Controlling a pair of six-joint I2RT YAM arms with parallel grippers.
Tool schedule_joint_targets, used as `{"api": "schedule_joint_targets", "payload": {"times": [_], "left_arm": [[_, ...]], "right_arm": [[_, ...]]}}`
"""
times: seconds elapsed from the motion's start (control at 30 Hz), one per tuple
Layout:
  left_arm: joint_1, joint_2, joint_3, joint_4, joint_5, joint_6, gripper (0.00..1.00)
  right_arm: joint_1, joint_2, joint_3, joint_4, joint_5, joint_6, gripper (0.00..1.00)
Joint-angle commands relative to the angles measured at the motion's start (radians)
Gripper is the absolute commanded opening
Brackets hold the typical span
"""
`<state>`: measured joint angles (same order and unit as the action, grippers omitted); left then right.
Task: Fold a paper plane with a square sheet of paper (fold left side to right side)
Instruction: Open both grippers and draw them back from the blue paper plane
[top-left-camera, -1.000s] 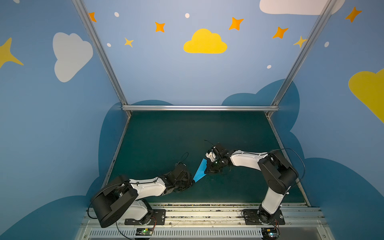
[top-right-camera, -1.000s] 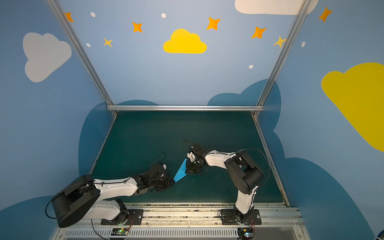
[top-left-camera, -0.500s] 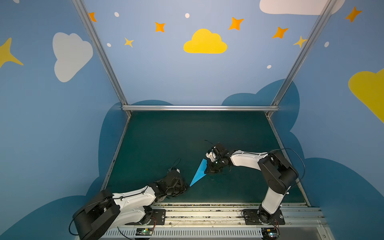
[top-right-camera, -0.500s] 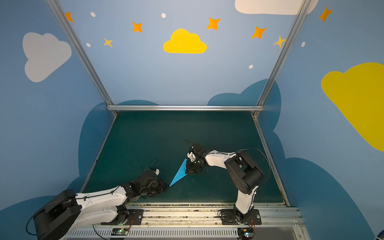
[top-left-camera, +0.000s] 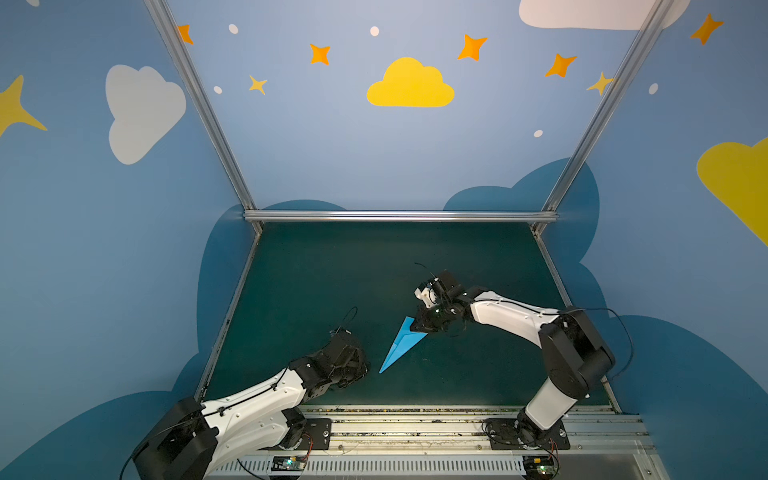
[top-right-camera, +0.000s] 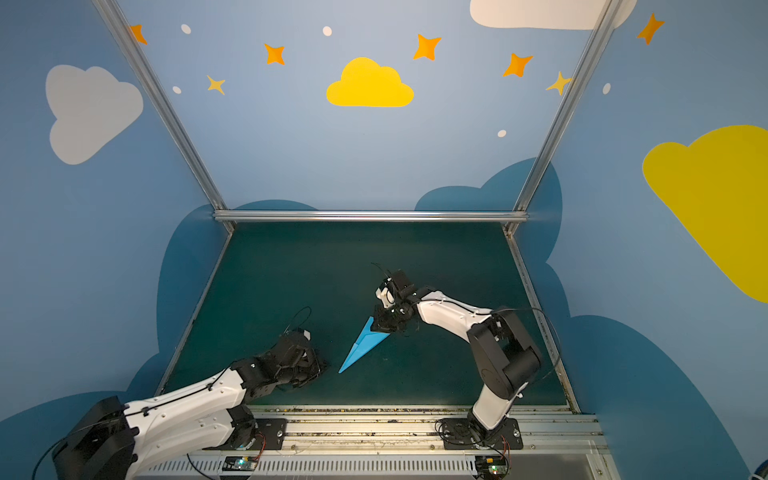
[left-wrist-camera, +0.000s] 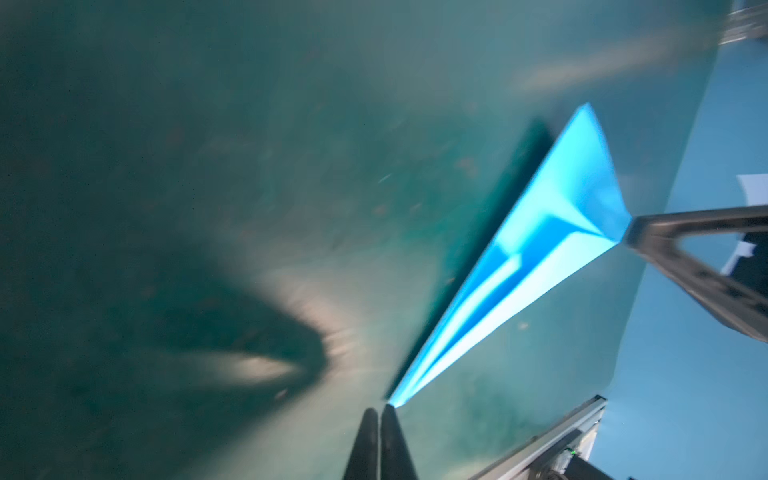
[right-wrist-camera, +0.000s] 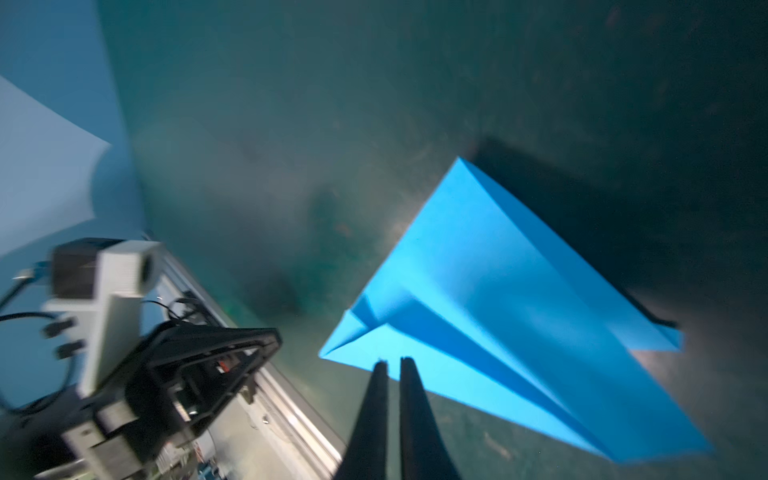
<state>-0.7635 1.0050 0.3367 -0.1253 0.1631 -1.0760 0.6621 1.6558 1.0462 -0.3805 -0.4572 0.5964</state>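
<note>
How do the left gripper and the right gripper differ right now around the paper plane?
The left gripper sits by the sharp nose of the paper plane; the right gripper is at its wide tail. The left gripper's fingers look pressed together; the right gripper's show a narrow gap. Both are black and low over the mat.

Left claw (left-wrist-camera: 379, 411) tight together; right claw (right-wrist-camera: 393, 362) slightly ajar (both low)

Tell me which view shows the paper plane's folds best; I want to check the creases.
The right wrist view: the paper plane looms large, layers distinct. The left wrist view shows it nose to tail, slightly blurred; in both top views it is tiny.
</note>
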Motion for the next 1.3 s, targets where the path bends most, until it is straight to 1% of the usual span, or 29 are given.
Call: {"api": "schedule_joint_targets", "payload": {"times": [0.0,0.1,0.13,0.2,0.27,0.3,0.33,0.43,0.47,0.57,0.63,0.67,0.73,0.8,0.93,1.07,1.13,1.27], "left_arm": [[0.030,0.048,0.079,-0.027,-0.013,0.082,0.20],[0.069,0.112,0.162,-0.028,0.004,0.148,0.31],[0.083,0.139,0.192,-0.030,0.009,0.172,0.37],[0.108,0.188,0.251,-0.031,0.026,0.223,0.44],[0.136,0.243,0.308,-0.034,0.042,0.265,0.51],[0.151,0.273,0.334,-0.029,0.084,0.290,0.55],[0.165,0.304,0.360,-0.027,0.099,0.311,0.59],[0.199,0.384,0.438,-0.032,0.155,0.369,0.66],[0.207,0.408,0.461,-0.040,0.164,0.386,0.67],[0.229,0.484,0.526,-0.039,0.235,0.442,0.68],[0.243,0.540,0.557,-0.008,0.316,0.465,0.67],[0.247,0.566,0.571,0.001,0.345,0.473,0.67],[0.256,0.632,0.607,0.022,0.439,0.512,0.65],[0.261,0.689,0.636,0.033,0.502,0.518,0.63],[0.263,0.775,0.678,0.025,0.544,0.543,0.61],[0.265,0.819,0.689,0.026,0.554,0.555,0.61],[0.265,0.841,0.693,0.021,0.559,0.563,0.61],[0.267,0.880,0.703,0.036,0.579,0.553,0.59]], "right_arm": [[-0.038,-0.067,-0.025,-0.047,0.005,-0.008,0.27],[-0.076,-0.121,-0.093,-0.019,-0.001,0.008,0.35],[-0.085,-0.140,-0.121,-0.007,-0.002,0.015,0.37],[-0.102,-0.170,-0.169,0.018,-0.001,0.027,0.38],[-0.111,-0.192,-0.215,0.043,-0.001,0.038,0.38],[-0.114,-0.198,-0.234,0.051,-0.002,0.040,0.38],[-0.116,-0.202,-0.253,0.058,-0.002,0.042,0.38],[-0.117,-0.203,-0.303,0.089,-0.002,0.050,0.35],[-0.117,-0.203,-0.316,0.101,-0.002,0.053,0.33],[-0.117,-0.198,-0.353,0.139,-0.005,0.064,0.21],[-0.117,-0.187,-0.366,0.157,-0.004,0.068,0.12],[-0.117,-0.183,-0.368,0.164,-0.005,0.068,0.09],[-0.117,-0.176,-0.368,0.181,-0.003,0.071,0.04],[-0.117,-0.167,-0.368,0.193,0.001,0.072,0.00],[-0.117,-0.139,-0.368,0.213,0.000,0.077,0.00],[-0.117,-0.112,-0.367,0.236,-0.010,0.082,0.00],[-0.117,-0.098,-0.397,0.253,-0.015,0.085,0.00],[-0.117,-0.066,-0.406,0.283,-0.020,0.092,0.00]]}}
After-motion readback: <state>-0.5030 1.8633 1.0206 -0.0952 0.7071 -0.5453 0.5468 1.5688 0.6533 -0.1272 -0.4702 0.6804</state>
